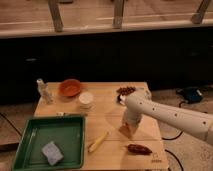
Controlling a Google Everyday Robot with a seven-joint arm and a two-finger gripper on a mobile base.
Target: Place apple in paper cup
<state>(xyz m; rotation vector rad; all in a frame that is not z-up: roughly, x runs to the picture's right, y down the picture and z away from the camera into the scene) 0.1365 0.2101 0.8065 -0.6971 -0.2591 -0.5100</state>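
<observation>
the gripper [128, 125] is low over the right side of the table [110, 112], directly on the apple [125, 132], probably to take it; whether it is wide or clamped i cannot tell. the apple rests on the wood, well apart from the paper cup [86, 99], which stands upright beside the orange bowl [70, 87], mouth up to receive it.

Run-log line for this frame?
gripper: down at small round orange-red apple, right of table centre | short white paper cup: upright, apart from apple | apple in cup: no
</observation>
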